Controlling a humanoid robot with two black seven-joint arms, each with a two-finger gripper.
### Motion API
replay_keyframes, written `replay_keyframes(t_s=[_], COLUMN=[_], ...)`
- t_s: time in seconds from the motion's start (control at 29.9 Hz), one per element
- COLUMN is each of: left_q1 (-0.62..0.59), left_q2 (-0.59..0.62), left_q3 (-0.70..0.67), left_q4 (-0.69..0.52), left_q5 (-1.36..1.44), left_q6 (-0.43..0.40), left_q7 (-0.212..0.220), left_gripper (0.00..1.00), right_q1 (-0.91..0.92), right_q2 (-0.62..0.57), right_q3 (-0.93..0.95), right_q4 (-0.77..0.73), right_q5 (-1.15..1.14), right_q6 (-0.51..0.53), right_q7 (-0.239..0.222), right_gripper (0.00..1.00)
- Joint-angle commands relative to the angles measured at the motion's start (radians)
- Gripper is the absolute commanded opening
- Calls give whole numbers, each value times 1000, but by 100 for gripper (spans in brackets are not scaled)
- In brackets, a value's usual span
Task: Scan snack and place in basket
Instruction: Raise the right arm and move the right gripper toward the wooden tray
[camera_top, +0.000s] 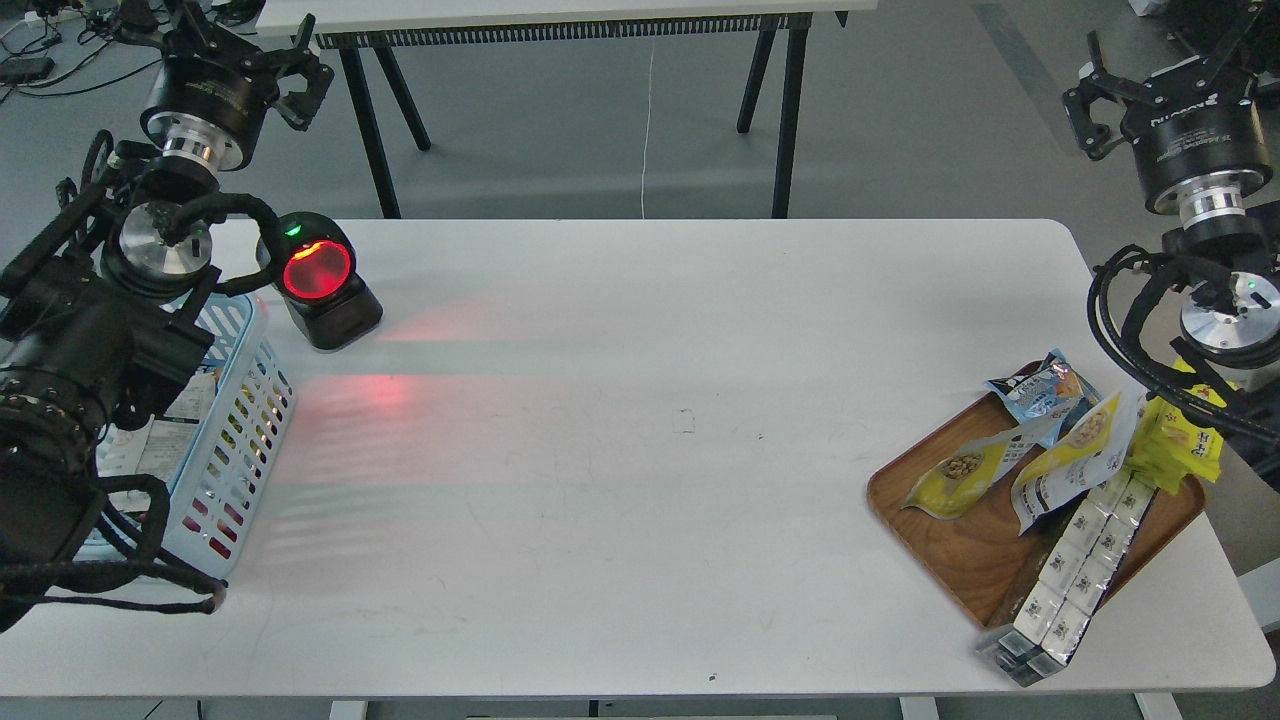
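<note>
Right gripper (1095, 100): at 2 o'clock, fingers parted, empty (left likewise); descend to the snack (1075, 450) at 4 o'clock, pinching its upper edge.

Table (640, 450) spans the view – basket (235, 440) at its left edge, partly under the left arm, with the scanner (320, 280) just behind and to the right of it. Tray (960, 560) sits at the right front corner holding two snack pouches (1075, 450) side by side, a bag (1040, 390) behind them, a packet (1180, 440) to their right. A long box pack (1070, 570) lies across the tray – its near end overhangs onto the table.
</note>
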Motion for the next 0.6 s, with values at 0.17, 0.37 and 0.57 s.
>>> replay_keyframes(t_s=[0.17,0.37,0.57], left_q1=[1,1,1], left_q2=[3,1,1], left_q3=[6,5,8], left_q4=[0,-3,-3], left_q5=[1,1,1], left_q6=[0,0,0], left_q7=[7,4,1], left_gripper=[100,100,100], right_q1=[6,154,332], right_q2=[-66,-178,-342], right_q3=[-80,-253,-398], right_q4=[65,186,393], right_q5=[-14,-104,-240], right_q6=[12,1,-57], right_q7=[0,0,0], right_gripper=[99,99,99])
